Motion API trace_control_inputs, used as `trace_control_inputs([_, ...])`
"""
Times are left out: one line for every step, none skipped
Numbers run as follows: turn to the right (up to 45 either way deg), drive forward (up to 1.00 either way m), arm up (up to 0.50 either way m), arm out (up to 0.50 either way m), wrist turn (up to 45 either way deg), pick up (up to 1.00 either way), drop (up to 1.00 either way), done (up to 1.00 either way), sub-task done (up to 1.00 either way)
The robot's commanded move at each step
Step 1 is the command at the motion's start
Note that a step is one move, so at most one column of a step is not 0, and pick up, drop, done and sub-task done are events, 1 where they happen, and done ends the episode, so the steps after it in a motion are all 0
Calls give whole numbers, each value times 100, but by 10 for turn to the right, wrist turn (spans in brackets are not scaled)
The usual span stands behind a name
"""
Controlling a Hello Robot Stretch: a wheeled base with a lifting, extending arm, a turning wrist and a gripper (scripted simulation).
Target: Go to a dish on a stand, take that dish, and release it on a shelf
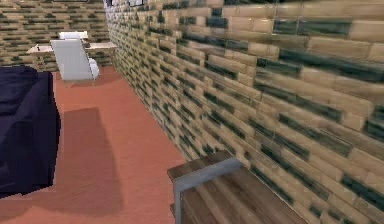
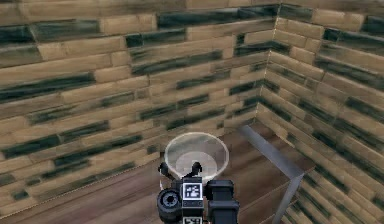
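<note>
A pale, see-through round dish (image 2: 193, 152) shows low in the arm side view, over a wooden top with a grey metal rim (image 2: 262, 150). The gripper (image 2: 183, 170) rises from the bottom edge right below the dish, its dark body and white marked squares just behind. The dish sits at the fingers' end with the wooden top under it, so I cannot tell whether the gripper holds it. The same wooden top with its metal rim (image 1: 205, 168) shows at the forward view's bottom edge, against the brick wall.
A brick wall (image 1: 260, 90) runs along the forward view's right and passes beside the wooden top. A dark blue bed (image 1: 25, 120) lies at the left. A white chair (image 1: 72, 58) and desk (image 1: 45, 47) stand far ahead. Red-brown floor (image 1: 110, 130) lies between.
</note>
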Motion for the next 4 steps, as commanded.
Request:
trace_control_inputs([0, 0, 4, 0, 0, 0, 0, 0, 0])
trace_control_inputs([0, 0, 0, 10, 0, 0, 0, 0, 0])
trace_control_inputs([0, 0, 0, 0, -450, 0, 0, 0, 0])
trace_control_inputs([0, 0, -30, 0, 0, 0, 0, 0, 0])
